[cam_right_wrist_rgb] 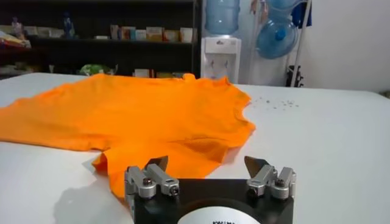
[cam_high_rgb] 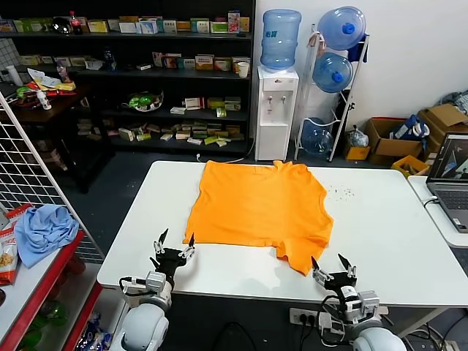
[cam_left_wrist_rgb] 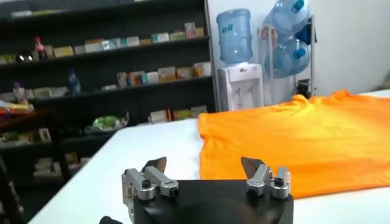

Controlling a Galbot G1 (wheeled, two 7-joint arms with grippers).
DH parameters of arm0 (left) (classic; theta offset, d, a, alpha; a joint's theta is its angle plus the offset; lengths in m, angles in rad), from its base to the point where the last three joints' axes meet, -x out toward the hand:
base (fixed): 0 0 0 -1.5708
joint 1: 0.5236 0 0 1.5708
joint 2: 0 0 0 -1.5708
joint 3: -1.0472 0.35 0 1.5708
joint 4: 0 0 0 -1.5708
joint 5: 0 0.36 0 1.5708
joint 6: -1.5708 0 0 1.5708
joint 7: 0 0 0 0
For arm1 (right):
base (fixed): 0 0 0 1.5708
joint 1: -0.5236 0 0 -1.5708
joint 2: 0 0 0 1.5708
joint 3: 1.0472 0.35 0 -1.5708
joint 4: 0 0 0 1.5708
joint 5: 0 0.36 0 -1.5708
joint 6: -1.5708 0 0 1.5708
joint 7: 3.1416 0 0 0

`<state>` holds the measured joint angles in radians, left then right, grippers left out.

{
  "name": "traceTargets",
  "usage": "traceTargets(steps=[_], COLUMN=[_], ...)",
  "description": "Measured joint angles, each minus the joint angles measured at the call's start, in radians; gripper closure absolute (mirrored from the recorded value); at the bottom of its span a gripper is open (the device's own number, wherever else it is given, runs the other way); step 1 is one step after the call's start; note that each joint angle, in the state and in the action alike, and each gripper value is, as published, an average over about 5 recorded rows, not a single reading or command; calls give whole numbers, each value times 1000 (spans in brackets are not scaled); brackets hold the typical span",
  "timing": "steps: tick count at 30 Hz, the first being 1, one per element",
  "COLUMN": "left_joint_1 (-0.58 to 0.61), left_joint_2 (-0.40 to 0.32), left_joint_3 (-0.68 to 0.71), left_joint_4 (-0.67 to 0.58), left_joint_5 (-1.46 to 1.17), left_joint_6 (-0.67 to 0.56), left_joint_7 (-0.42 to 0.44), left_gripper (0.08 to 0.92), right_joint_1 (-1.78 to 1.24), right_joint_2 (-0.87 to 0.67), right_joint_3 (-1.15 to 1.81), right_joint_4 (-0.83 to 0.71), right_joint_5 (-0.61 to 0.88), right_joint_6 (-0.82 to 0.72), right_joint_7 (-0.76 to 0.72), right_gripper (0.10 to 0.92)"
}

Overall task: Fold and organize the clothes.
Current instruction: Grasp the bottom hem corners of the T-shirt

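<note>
Your orange T-shirt [cam_high_rgb: 256, 206] lies spread on the smooth white bench [cam_high_rgb: 373, 227], soft cotton gently rippled, collar toward 3 o'clock and one sleeve crumpled into a bunched flap at about 5 o'clock. Your left gripper [cam_high_rgb: 174, 251] hovers at the bench's near edge around 7 o'clock of the shirt, its pointed metal fingers [cam_left_wrist_rgb: 154, 167] spread apart and holding nothing. Your right gripper [cam_high_rgb: 330, 269] sits just off the crumpled sleeve at 5 o'clock, fingers [cam_right_wrist_rgb: 157, 165] likewise released, clear of the fabric.
</note>
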<state>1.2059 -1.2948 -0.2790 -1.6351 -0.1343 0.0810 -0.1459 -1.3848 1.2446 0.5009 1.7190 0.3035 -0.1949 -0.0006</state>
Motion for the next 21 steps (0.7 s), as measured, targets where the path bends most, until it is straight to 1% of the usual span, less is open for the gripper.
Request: traceTargets(steps=[7,16,18,21], left_joint_1=[-48,-114,-127,-142], left_joint_2=[7,-2,-4,-6], left_joint_3=[40,74,78,82], left_joint_4=[23,67,78,92], left_joint_5=[-85,-146,-155,-165], left_joint_6=[89,166,178,194], left_joint_7=[-18,-27,-28,-31], left_gripper=[177,177,177,193], right_joint_1=[33,79,90,101], right_joint_2=[12,35,41,46], right_joint_3=[-21,-46,-50,-56], right_joint_4=[-17,-46,-53,-57], right_joint_5=[6,-1,-4,-7], right_joint_6=[-38,-64,-70,-78], right_joint_7=[32,65,72,79], right_gripper=[203,203,218,284])
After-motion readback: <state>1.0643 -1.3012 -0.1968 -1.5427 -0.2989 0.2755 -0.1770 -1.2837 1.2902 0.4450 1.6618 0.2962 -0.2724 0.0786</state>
